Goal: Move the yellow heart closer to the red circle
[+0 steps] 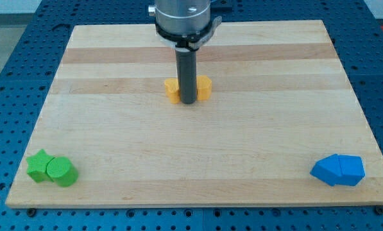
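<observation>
Two yellow blocks (pixel 204 88), partly hidden by the rod, lie near the middle of the board's upper half; their shapes cannot be made out for certain. My tip (pixel 188 102) stands between the two blocks, touching or almost touching them. No red circle shows in this view.
A green star (pixel 38 165) and a green cylinder (pixel 61 172) sit together at the view's bottom left. Two blue blocks (pixel 337 170) lie side by side at the bottom right. The wooden board (pixel 191 154) rests on a blue perforated table.
</observation>
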